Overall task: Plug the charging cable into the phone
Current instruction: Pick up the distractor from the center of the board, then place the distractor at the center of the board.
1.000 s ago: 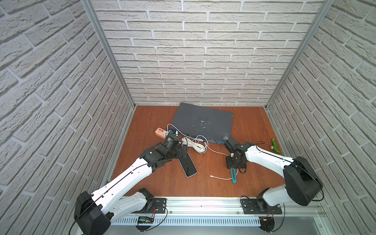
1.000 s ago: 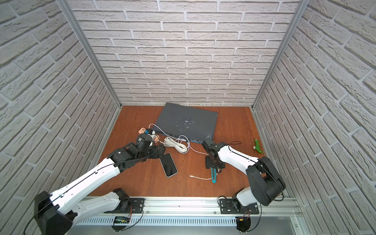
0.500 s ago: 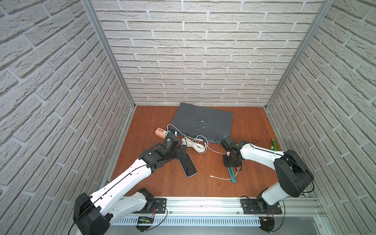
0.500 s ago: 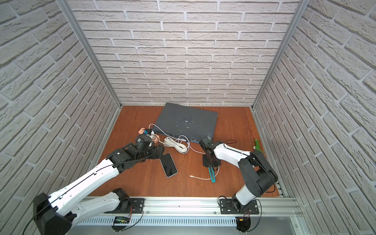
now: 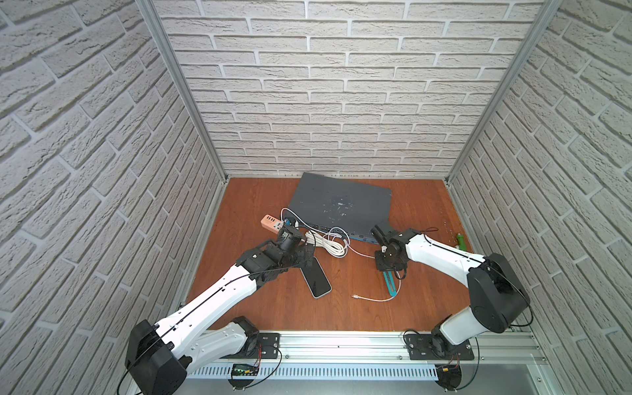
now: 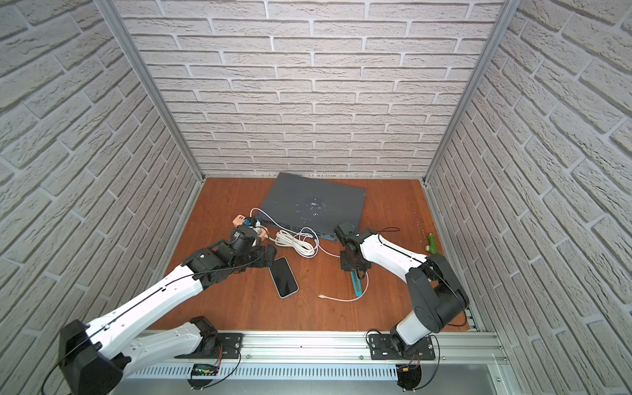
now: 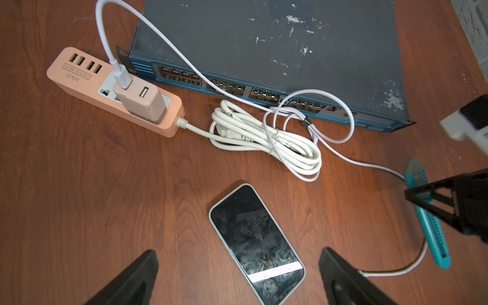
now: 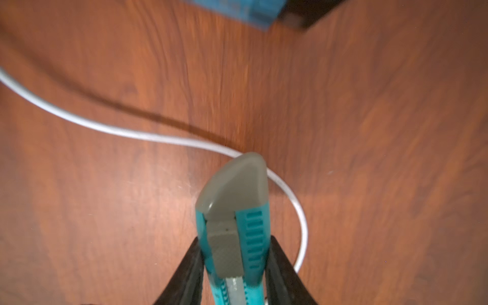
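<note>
Right gripper (image 8: 235, 264) pinches teal plastic utility knife (image 8: 232, 200); thin white charging cable (image 8: 105, 127) runs behind its tip, contact unclear. Left gripper (image 7: 239, 264) spread above glossy black smartphone (image 7: 254, 237).

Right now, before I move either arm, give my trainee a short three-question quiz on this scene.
1. Which gripper hangs open over the phone?
2. The right gripper is shut on: A the phone; B the utility knife; C nothing.
3. True or false: the connector tip of the charging cable is plugged into the phone.

Key:
1. The left gripper.
2. B.
3. False: the tip lies apart from the phone.
</note>
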Action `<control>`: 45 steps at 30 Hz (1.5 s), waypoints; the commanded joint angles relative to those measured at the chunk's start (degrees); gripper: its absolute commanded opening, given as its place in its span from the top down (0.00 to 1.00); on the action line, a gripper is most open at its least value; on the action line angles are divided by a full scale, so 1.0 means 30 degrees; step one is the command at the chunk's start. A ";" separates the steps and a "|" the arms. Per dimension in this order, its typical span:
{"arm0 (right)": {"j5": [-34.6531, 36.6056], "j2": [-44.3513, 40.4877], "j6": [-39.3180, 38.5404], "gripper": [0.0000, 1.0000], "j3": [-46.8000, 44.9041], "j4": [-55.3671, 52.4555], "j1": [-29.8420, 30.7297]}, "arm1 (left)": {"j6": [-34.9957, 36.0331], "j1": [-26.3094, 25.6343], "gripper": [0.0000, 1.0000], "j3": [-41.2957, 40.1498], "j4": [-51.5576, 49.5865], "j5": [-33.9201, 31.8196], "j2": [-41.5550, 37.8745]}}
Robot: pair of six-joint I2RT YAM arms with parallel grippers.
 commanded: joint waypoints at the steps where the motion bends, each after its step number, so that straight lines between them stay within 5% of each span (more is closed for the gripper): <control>1: 0.0790 -0.1300 -0.0981 0.92 0.1248 -0.1565 -0.1732 | 0.0255 0.0262 0.02 0.0293 -0.0099 -0.0371 0.0070; 14: -0.2201 0.3478 -0.2492 0.93 0.5056 0.0396 -1.0788 | 0.0080 0.1185 0.02 0.0217 -0.0075 -0.0187 0.0533; 25: -0.2571 0.7889 -0.2785 0.94 0.6047 0.1588 -1.2893 | 0.0196 0.1329 0.02 0.0529 0.0081 -0.0399 0.0927; 30: -0.2641 0.8325 -0.2857 0.87 0.6034 0.1734 -1.3035 | 0.0034 0.1490 0.02 0.0236 0.0528 -0.0376 0.1099; 32: -0.2668 0.8619 -0.2971 0.76 0.6165 0.1666 -1.3112 | -0.0007 0.1541 0.02 0.0154 0.0644 -0.0277 0.1132; 39: -0.2430 0.5921 -0.3386 0.10 0.6524 0.1062 -1.3117 | -0.0123 0.1804 0.02 -0.0019 0.0679 -0.0264 0.0739; 45: -0.2910 0.2450 -0.4229 0.03 0.7986 -0.0833 -1.2155 | -0.0152 0.2173 0.02 0.0100 0.0964 -0.0205 0.0684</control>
